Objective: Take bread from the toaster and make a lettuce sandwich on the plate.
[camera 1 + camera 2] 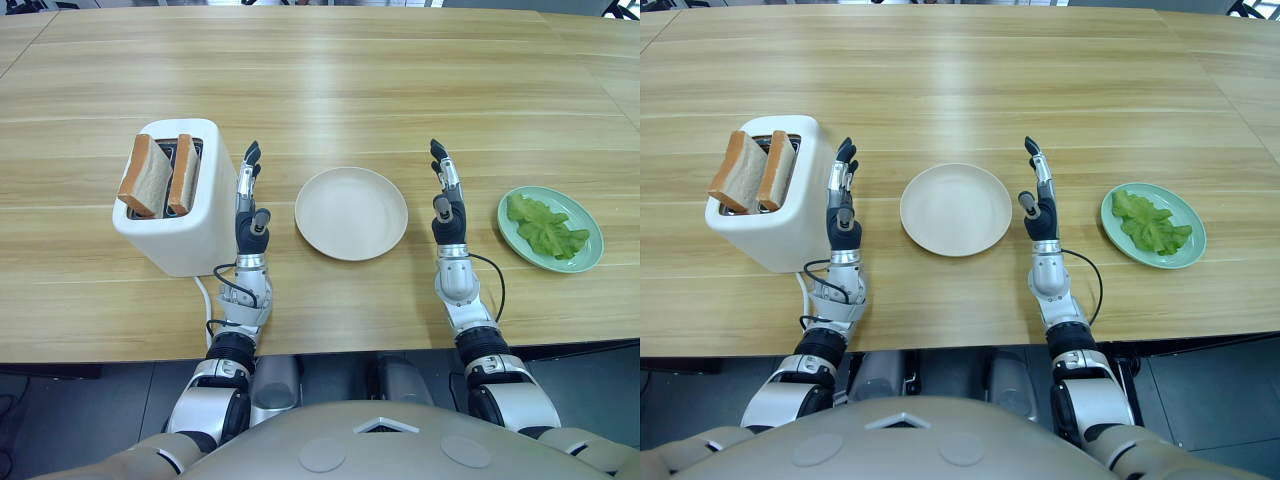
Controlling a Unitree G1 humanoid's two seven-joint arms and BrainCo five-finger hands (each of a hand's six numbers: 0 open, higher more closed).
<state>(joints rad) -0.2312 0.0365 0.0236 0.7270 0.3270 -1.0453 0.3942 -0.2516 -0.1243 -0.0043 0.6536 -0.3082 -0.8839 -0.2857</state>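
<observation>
The bread (160, 175) is two toasted slices that stand in the slots of the white toaster (180, 225), at the middle left of the frame. The slices rise well above the top of the toaster and lean a little toward the left. Their flat faces look left and right, and the slots run from the lower side of the frame toward the upper side.

The left robot hand (250, 205) is just beside the right wall of the toaster, so the bread lies to its left and a little higher in the frame. It holds nothing, and its fingers are straight and point up the frame. It is clearly the nearer hand; the reach looks short, sideways and over the top of the toaster.

The right robot hand (447, 200) is at the other side of the plate (351, 213), also with straight fingers and nothing in it. The plate is beige and bare, and it lies between the two hands.

At the right of the frame a green dish (590, 245) holds the lettuce (545, 225). All these things rest on the wooden counter (320, 90).
</observation>
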